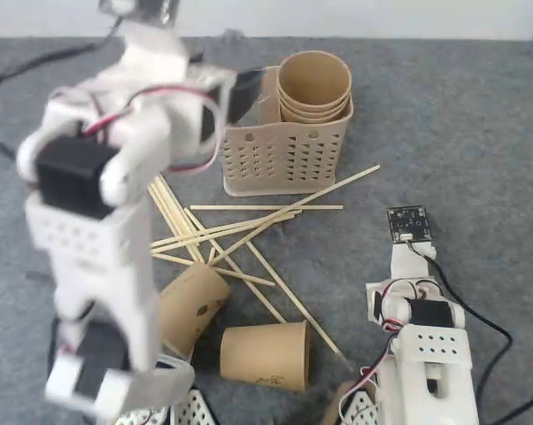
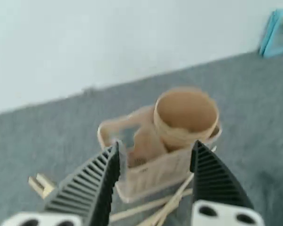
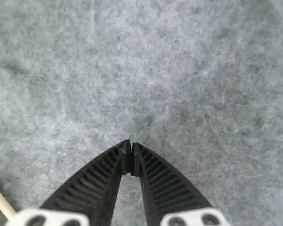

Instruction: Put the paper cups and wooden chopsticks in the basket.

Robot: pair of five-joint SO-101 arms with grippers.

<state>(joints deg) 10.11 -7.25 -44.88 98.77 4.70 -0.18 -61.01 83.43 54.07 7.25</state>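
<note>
A beige perforated basket stands on the grey carpet with a stack of paper cups upright in it. Two more paper cups lie on their sides nearer the front, one beside my left arm and one in the middle. Wooden chopsticks lie scattered in front of the basket. My left gripper hangs open and empty just short of the basket and cup stack, raised above the carpet. My right gripper is shut on nothing, pointing at bare carpet, with a chopstick end off to one side.
My left arm rises tall over the left side and hides the carpet behind it. At the front right sits my right arm. A light wall runs behind the basket, and a blue object sits at the far right corner.
</note>
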